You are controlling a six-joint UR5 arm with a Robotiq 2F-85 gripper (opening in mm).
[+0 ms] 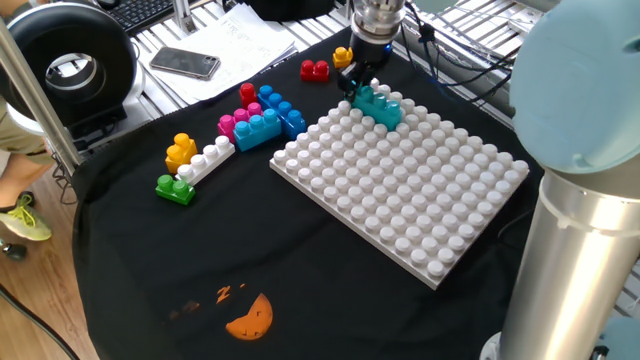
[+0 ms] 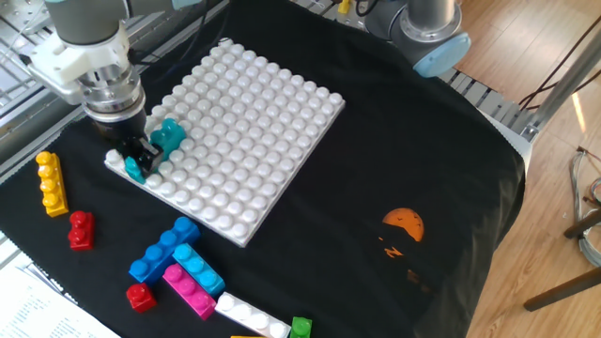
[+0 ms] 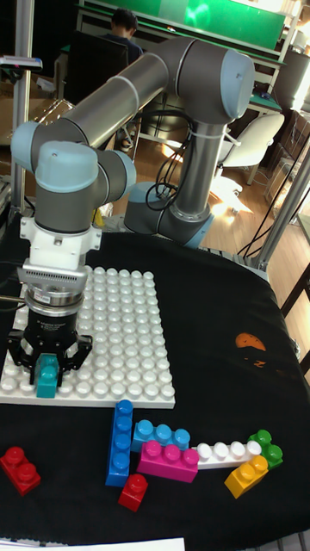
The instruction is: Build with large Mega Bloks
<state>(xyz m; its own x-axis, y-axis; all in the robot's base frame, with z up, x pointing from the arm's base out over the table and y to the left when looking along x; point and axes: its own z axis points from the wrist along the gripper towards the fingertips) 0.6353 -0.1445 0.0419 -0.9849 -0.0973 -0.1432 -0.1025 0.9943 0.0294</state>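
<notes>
On the black-covered bench [image 1: 130, 280] lies a big white studded baseplate [image 1: 400, 190], and the build has, by the look of it, barely begun: only one brick sits on it. That brick is a teal block [image 1: 378, 104], chunky plastic with round studs on top, placed near one corner of the plate. The end effector [image 3: 48, 372] stands straight down over it, its two dark fingers closed against the teal block's sides, so the block seems gripped while resting on or pressed into the plate's studs. All the other bricks wait loose on the cloth beside the plate: a long blue one [image 3: 119, 442], a pink one [image 3: 167, 459], a white one [image 3: 220, 452], a yellow one [image 2: 51, 181], small red ones [image 2: 82, 228] and a green one [image 1: 175, 188]. Most of the building appears to be left.
</notes>
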